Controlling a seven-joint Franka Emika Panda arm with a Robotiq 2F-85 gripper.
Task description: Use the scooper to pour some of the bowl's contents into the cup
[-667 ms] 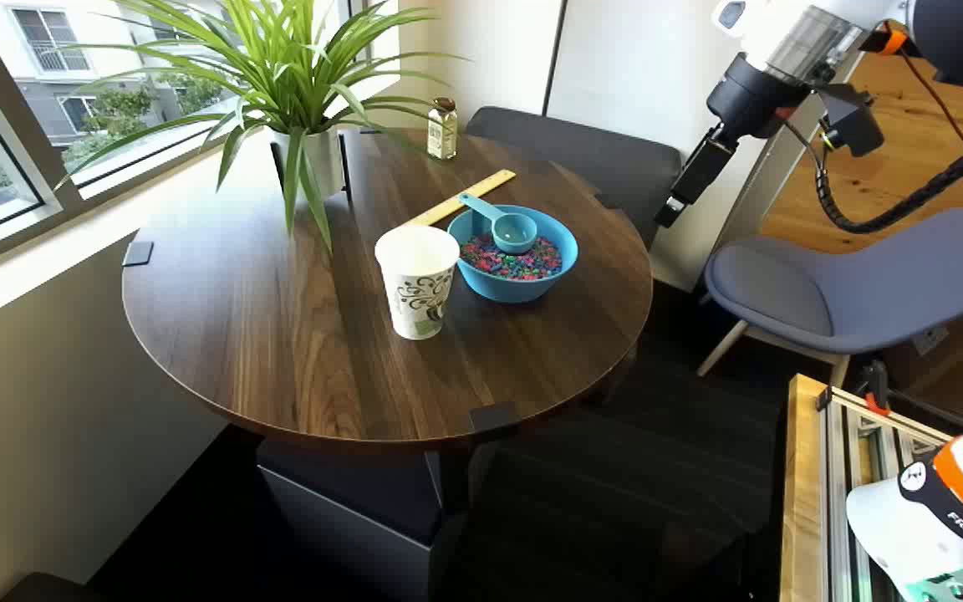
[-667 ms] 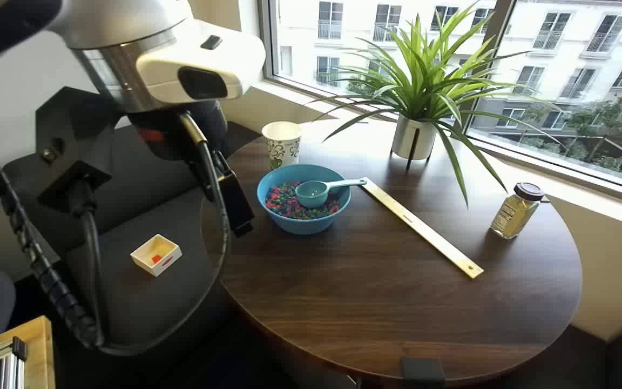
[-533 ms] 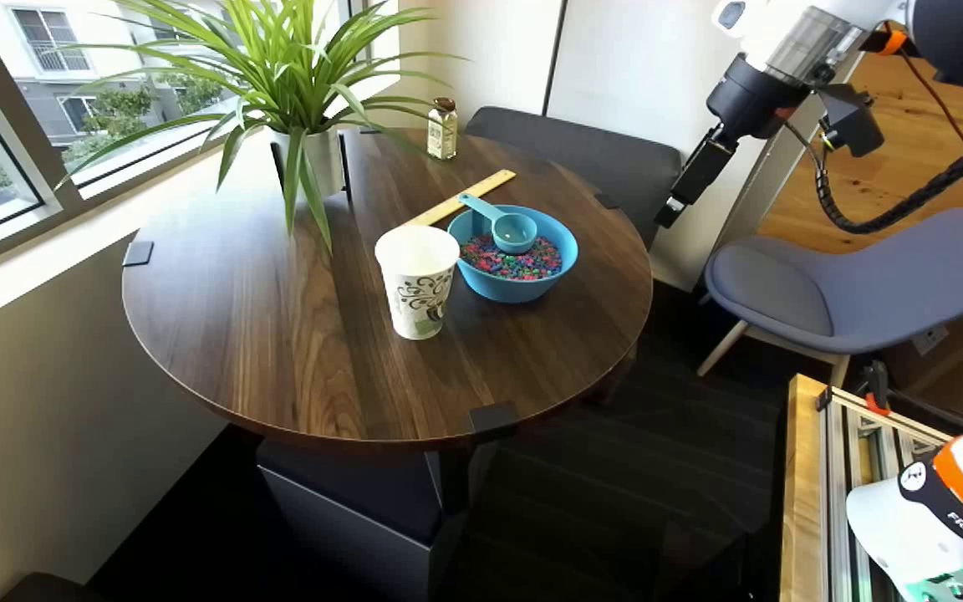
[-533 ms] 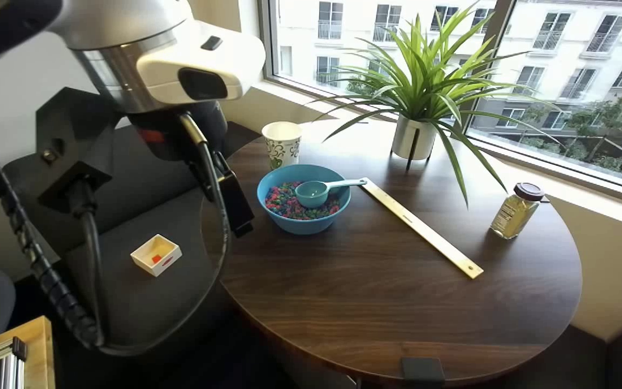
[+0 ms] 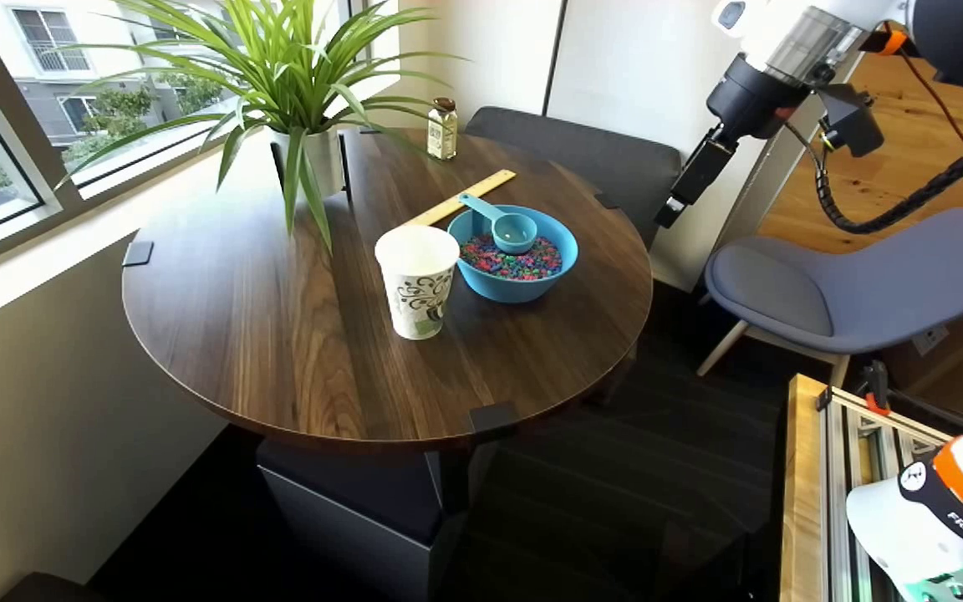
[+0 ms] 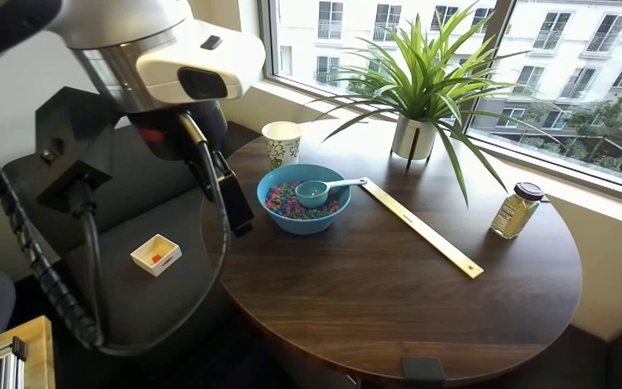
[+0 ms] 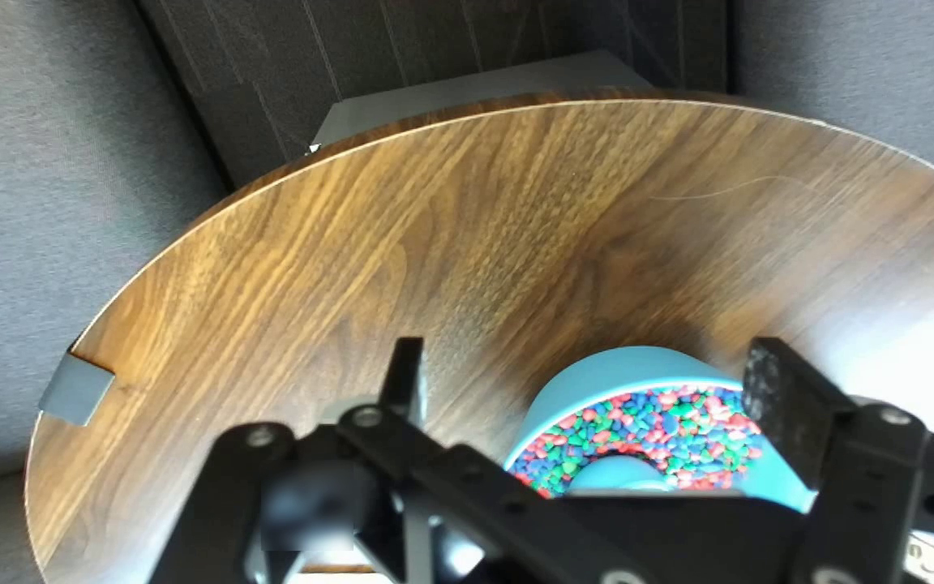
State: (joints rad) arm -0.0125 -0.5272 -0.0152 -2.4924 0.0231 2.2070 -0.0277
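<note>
Gaping in wrist view, end effector (image 7: 588, 357) partly hides bowl (image 7: 621, 371)

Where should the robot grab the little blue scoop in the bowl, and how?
I'd take the light-blue scoop by its thin handle, coming from above so the open gripper can close across it. That end sticks out past the rim of the blue bowl; the round head sits inside with the coloured bits, so it's probably trickier to pinch.
</note>
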